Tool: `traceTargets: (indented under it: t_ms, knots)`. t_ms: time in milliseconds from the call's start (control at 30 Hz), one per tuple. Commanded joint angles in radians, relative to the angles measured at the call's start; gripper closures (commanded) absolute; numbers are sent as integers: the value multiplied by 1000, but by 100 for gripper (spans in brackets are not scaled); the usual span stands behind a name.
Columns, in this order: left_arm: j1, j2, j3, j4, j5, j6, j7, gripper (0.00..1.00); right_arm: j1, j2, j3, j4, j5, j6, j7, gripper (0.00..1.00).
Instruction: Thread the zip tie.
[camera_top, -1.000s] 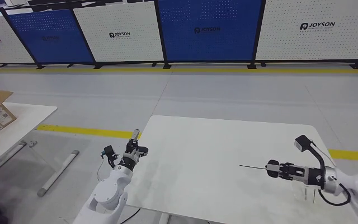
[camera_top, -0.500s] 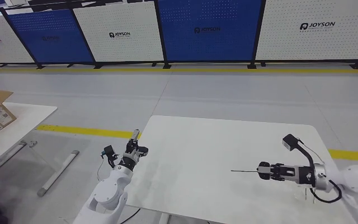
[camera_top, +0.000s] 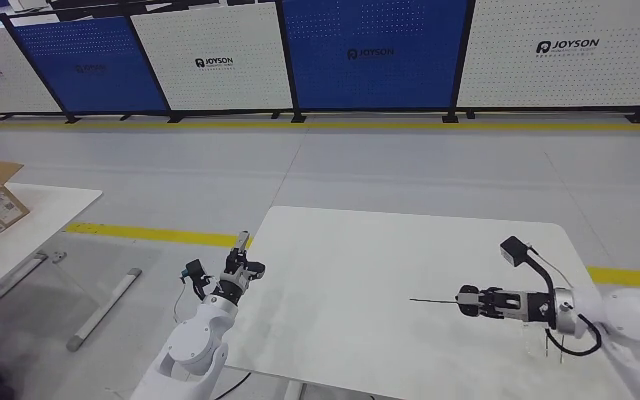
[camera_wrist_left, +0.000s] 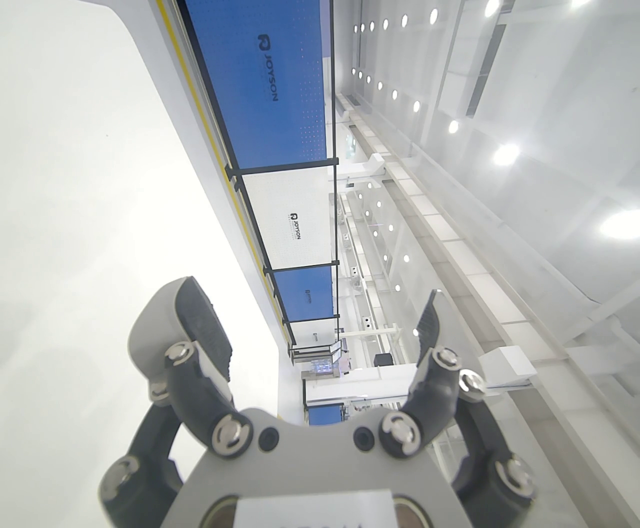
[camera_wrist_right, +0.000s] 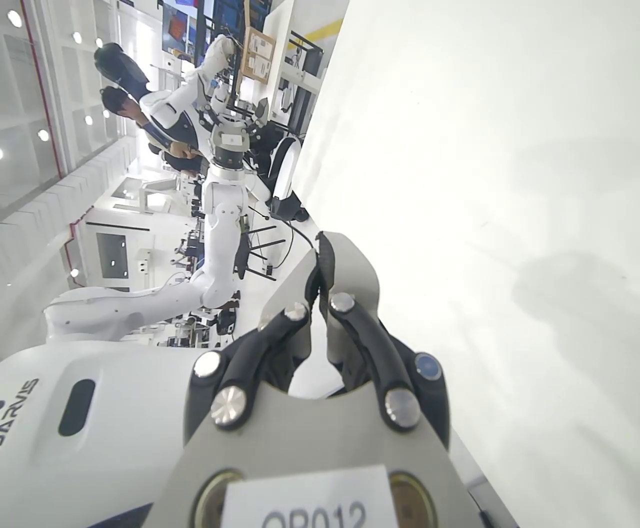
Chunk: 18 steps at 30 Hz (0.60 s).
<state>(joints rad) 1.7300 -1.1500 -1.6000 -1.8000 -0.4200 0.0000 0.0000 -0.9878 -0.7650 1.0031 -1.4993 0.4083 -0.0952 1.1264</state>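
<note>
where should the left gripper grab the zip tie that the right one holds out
Probably the free end of the zip tie, which juts straight from the shut right gripper toward the table's middle. Come from that open side with the left gripper, closing across the thin strip.

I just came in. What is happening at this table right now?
A two-armed robot is working on threading a zip tie. Its right hand is shut on the thin black zip tie, held over the white table with the free end pointing toward the other arm. The left hand is open and holds nothing, near the table's left edge. The tie is straight, not yet looped.
</note>
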Motion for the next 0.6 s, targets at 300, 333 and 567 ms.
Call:
traceTargets:
  t_ms: [300, 333, 567]
  knots:
    - [0, 0, 0, 0, 0, 0, 0, 0, -33, -2, 23, -81, -58, -122, -60, 100]
    - [0, 0, 0, 0, 0, 0, 0, 0, -29, -3, 26, -88, -72, -128, -71, 100]
    - [0, 0, 0, 0, 0, 0, 0, 0, 3, -19, 10, -89, -206, -212, -159, 100]
